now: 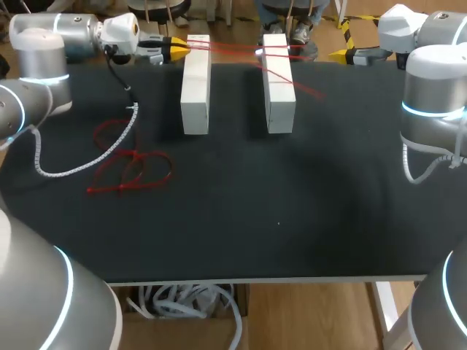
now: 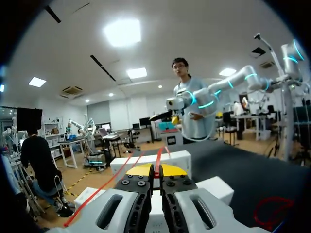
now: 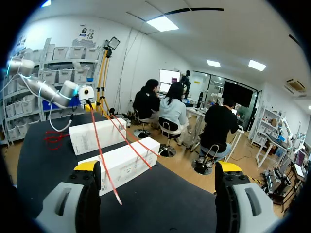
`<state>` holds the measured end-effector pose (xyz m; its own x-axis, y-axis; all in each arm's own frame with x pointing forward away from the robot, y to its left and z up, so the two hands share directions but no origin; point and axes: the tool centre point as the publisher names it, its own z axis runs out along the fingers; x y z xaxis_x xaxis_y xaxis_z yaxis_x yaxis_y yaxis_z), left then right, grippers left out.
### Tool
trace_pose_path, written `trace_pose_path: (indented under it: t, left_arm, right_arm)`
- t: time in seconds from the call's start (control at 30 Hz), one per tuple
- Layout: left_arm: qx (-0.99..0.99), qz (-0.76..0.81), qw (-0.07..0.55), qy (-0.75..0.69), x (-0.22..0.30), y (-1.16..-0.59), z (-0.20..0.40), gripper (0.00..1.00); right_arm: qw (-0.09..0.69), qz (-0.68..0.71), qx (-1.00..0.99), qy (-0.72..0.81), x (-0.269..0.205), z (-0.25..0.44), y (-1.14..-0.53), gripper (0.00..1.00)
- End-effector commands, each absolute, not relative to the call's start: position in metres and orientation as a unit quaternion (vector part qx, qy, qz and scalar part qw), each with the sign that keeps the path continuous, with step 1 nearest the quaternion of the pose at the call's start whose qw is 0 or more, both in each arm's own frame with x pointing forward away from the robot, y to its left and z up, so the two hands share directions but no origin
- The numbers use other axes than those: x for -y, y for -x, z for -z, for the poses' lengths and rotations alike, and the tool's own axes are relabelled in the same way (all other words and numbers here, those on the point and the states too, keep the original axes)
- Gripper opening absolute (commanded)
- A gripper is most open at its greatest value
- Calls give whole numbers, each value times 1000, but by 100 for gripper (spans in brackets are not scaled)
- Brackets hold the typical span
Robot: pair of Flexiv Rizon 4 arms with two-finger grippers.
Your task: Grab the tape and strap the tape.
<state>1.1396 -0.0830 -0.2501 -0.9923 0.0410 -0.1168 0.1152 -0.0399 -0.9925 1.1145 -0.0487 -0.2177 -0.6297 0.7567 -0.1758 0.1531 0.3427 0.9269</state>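
Observation:
Two white boxes stand side by side at the table's far edge, the left box (image 1: pixel 195 84) and the right box (image 1: pixel 279 84). Thin red tape (image 1: pixel 233 49) strands run loosely across their far ends, and several loose ends reach past the right box. My left gripper (image 1: pixel 177 49) is beside the left box's far end, shut on the tape (image 2: pixel 157 167). My right gripper (image 1: pixel 343 54) is open to the right of the right box, holding nothing. In the right wrist view its fingers (image 3: pixel 87 167) stand wide apart, with the boxes (image 3: pixel 124 165) and tape strands (image 3: pixel 102 155) ahead.
A loose pile of red tape (image 1: pixel 131 166) lies on the black table (image 1: pixel 277 219) at the left, under my left arm's white coiled cable (image 1: pixel 109 149). It also shows in the left wrist view as red loops (image 2: pixel 272 211).

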Motion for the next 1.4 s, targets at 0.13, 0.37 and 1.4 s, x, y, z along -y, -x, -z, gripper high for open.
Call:
trace_pose_path:
  t: [0.13,0.37,1.4]
  left_arm:
    - [-701,710,63,17,85,-1118,227,0]
    - [-701,710,63,17,85,-1118,227,0]
    - [-604,796,28,-18,134,-1098,165,0]
  right_arm:
    - [308,-488,-760,-300,49,217,-1114,100]
    - [308,-488,-760,-300,49,217,-1114,100]
    - [308,-488,-760,-300,49,217,-1114,100]
